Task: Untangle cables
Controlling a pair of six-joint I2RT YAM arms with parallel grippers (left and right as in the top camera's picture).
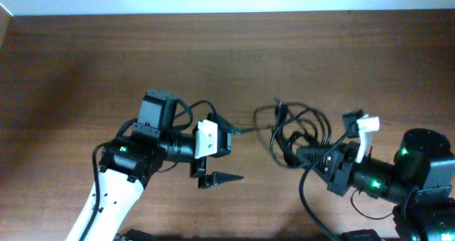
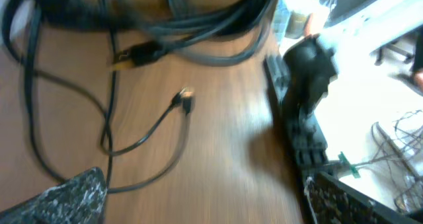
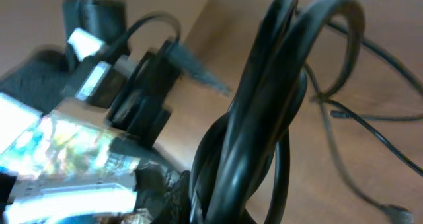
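The cables [image 1: 290,131] are bunched over the table [image 1: 85,63], at 3 o'clock from its middle. The right gripper [image 1: 304,156], at the bunch's 5 o'clock, is shut, on a thin part of them at most. The left gripper [image 1: 226,160], at their 9 o'clock, is released and holds nothing; one cord reaches toward it.

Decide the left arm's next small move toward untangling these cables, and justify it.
Probably reach the left gripper toward the bunch beside the right gripper and close on it. Its jaws stand open and empty, while the right gripper seems shut on the bunched cables, so drawing some of them away may loosen the tangle.
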